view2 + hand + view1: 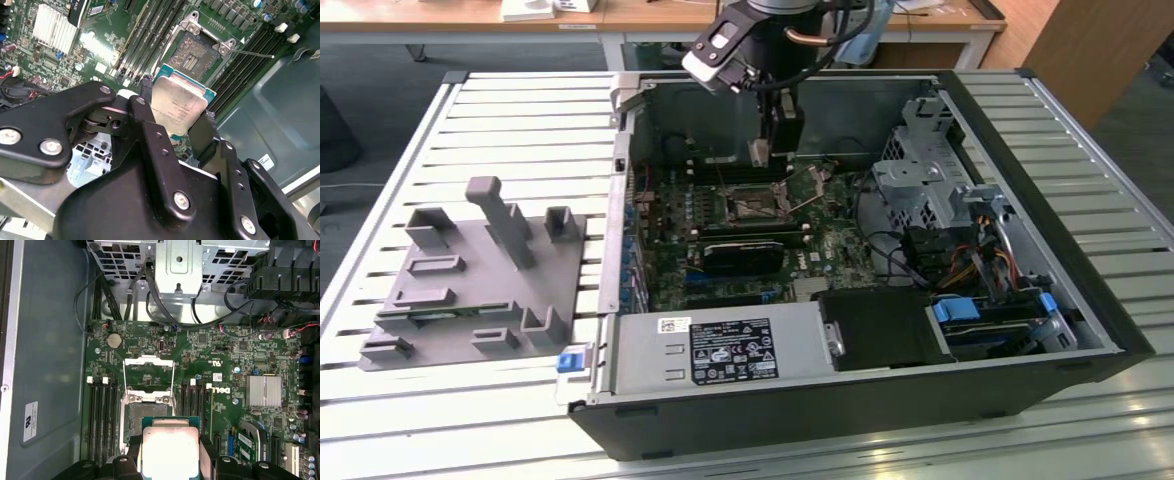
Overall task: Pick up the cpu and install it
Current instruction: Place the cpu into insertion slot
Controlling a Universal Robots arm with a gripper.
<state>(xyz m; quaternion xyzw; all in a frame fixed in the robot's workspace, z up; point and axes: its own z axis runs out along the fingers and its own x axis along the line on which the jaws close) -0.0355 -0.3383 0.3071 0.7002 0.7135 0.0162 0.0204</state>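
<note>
The cpu (179,107), a silvery square chip with a green-edged rim, is held flat between my black fingers (145,95). My gripper (769,152) hangs inside the open computer case, shut on the chip's two opposite edges. In the first wrist view the cpu (170,450) hovers above the motherboard, partly overlapping one edge of the open socket (147,415). The socket's metal load plate (148,371) is flipped up and back. In the exterior view the socket (750,205) lies just below and in front of the gripper.
Memory slots (102,420) flank the socket on both sides. A drive cage (927,165), cables (914,255) and a power supply (720,350) crowd the case. A finned heatsink (263,391) sits on the board. A grey plastic tray (467,280) rests on the slatted table at the exterior view's left.
</note>
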